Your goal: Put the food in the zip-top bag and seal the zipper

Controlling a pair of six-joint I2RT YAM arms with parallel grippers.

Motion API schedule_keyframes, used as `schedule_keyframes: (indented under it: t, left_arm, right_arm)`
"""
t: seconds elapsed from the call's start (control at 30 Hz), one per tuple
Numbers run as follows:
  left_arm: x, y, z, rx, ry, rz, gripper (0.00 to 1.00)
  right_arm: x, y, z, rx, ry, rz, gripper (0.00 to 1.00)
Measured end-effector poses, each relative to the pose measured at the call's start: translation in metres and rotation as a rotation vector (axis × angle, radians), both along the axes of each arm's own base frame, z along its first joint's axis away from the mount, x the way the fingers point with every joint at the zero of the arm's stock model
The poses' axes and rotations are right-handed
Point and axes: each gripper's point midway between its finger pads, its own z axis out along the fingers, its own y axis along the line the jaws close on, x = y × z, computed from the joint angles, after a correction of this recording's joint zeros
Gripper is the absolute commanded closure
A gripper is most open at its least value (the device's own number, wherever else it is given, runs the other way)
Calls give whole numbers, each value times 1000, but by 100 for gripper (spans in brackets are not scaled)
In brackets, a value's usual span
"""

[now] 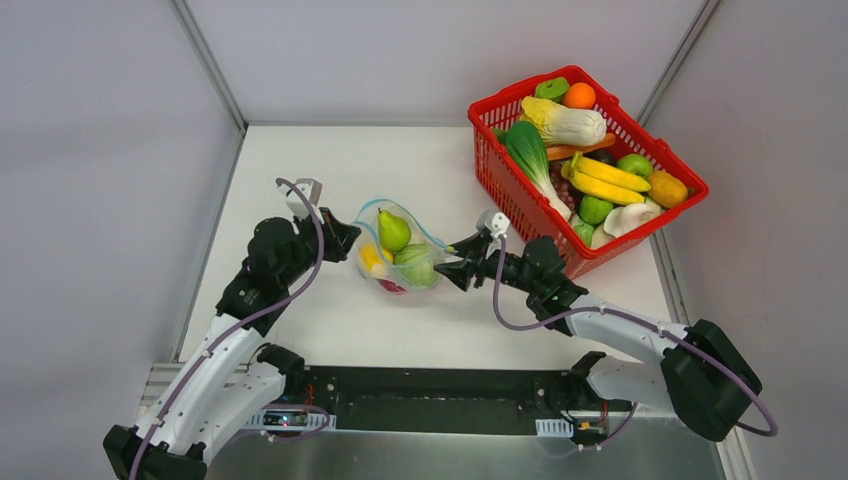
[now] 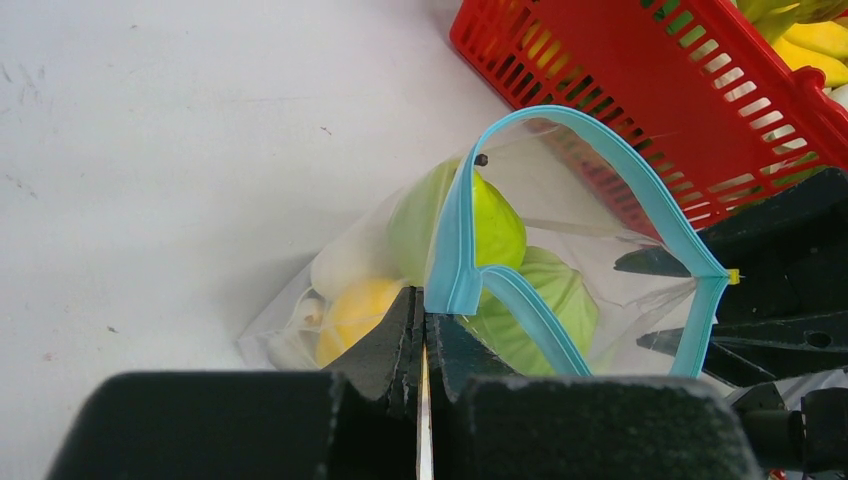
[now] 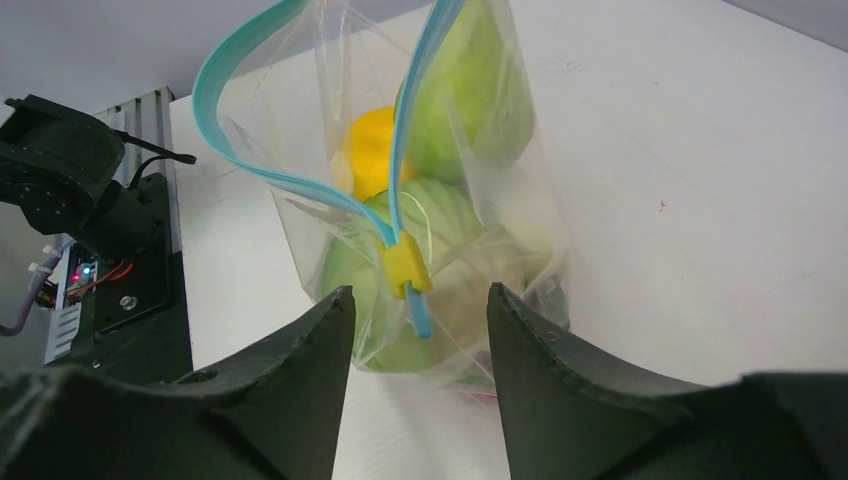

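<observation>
The zip-top bag stands upright mid-table with its mouth open. Inside it are a green pear, a green cabbage, a yellow lemon and something red at the bottom. The teal zipper gapes in a wide loop. My left gripper is shut on the bag's edge at the zipper's left end. My right gripper is open at the other end. The zipper's yellow slider hangs just ahead of its fingertips, and neither finger touches it.
A red mesh basket with several more toy fruits and vegetables stands at the back right, close behind the right arm. White walls with metal rails enclose the table on the left, back and right.
</observation>
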Motion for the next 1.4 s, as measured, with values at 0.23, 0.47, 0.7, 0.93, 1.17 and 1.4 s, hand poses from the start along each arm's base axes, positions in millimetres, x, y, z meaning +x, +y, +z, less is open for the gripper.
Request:
schedule_keyframes:
  t: [0.23, 0.47, 0.7, 0.93, 1.17, 1.4]
  left_arm:
    - [1, 3, -3, 1, -9, 17, 100]
    - [3, 9, -5, 7, -9, 49, 100]
    - [7, 10, -8, 10, -3, 59, 100]
    - [11, 14, -11, 16, 7, 77, 100]
    - [9, 15, -11, 18, 10, 79, 100]
    - [9, 19, -11, 16, 12, 101, 100]
  right_arm:
    - [-1, -8, 14, 42, -2, -41, 50]
    - [1, -10, 17, 51, 5, -62, 55]
    - [0, -10, 14, 47, 25, -63, 47]
    - [0, -11, 12, 43, 31, -63, 45]
    - [0, -10, 7, 30, 44, -63, 44]
    - [0, -10, 6, 26, 47, -63, 43]
